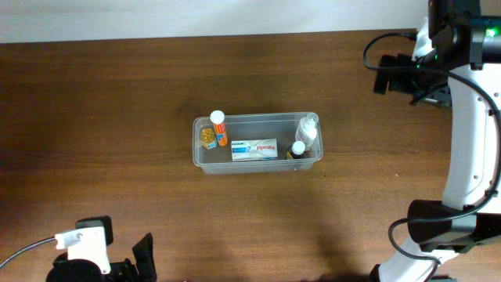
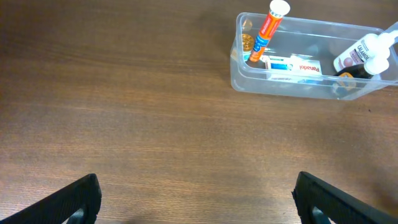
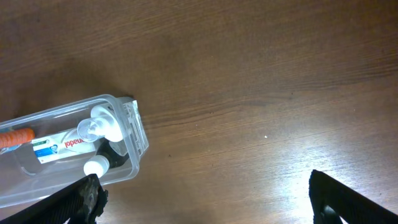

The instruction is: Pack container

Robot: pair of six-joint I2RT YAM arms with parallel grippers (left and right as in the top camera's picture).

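The clear plastic container stands mid-table. Inside it are an orange tube leaning at its left end, a small amber jar, a white and blue box lying flat, a clear bottle with a white cap and a dark bottle with a white cap at the right end. The container also shows in the left wrist view and the right wrist view. My left gripper is open and empty, near the table's front edge. My right gripper is open and empty, to the right of the container.
The brown wooden table spreads around the container. The right arm's white links run along the right edge, its base at the front right. A pale wall strip lines the far edge.
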